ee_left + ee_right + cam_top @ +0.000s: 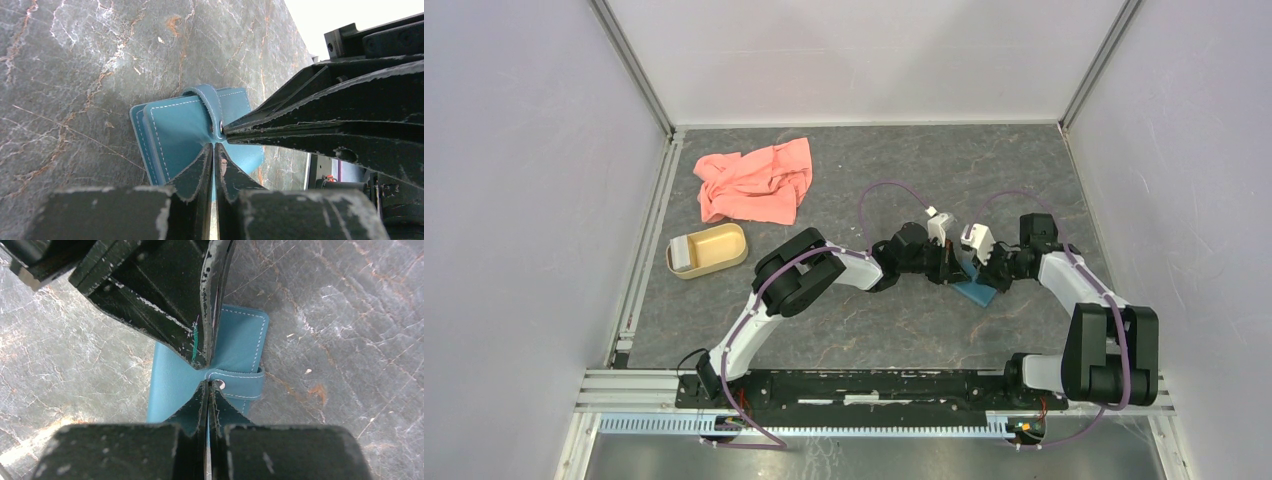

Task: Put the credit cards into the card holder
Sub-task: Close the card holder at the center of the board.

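Marble table [894, 330]: we see left gripper [214, 150] and right gripper [207, 385] clamped on the card holder [172, 132], presumably to open it.

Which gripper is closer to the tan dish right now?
Left. The left gripper pinches the wallet well to the right of the dish; the right gripper pinches the same wallet from the farther side, so it sits slightly farther away.
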{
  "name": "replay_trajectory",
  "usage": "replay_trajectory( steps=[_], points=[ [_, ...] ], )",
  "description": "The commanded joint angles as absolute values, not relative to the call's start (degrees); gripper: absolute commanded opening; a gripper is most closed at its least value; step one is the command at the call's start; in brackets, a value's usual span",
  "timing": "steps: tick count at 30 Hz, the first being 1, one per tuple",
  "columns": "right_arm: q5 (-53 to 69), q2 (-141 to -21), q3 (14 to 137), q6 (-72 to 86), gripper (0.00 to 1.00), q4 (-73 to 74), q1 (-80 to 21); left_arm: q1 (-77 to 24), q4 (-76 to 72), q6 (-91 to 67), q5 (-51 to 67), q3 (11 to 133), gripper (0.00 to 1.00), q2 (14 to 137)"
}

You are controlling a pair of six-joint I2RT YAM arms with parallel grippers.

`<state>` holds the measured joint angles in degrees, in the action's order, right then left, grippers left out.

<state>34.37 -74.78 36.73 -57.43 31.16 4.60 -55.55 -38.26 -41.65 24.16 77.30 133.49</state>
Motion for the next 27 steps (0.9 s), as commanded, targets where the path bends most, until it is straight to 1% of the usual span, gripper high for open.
replay_trajectory(
  steps=[1, 12, 20, 27],
  points=[
    [31.14, -77.1, 37.09, -56.65, 0.0, 33.13, 4.31, -55.11, -36.29, -42.45, 23.47, 78.06, 0.11, 135.35],
    [31.09, -80.65, 39.11, -51.97, 0.0, 31.97, 4.39, -55.02, -36.3, -42.45, 23.54, 78.1, 0.11, 135.26],
    [34.51, -83.74, 43.14, -47.96, 0.0, 33.54, 5.11, -54.93, -36.77, -42.54, 23.77, 77.57, 0.11, 134.93],
    [38.96, -92.95, 49.37, -47.01, 0.0, 40.25, 9.62, -54.8, -37.19, -42.71, 23.99, 77.26, 0.11, 134.74]
  ],
)
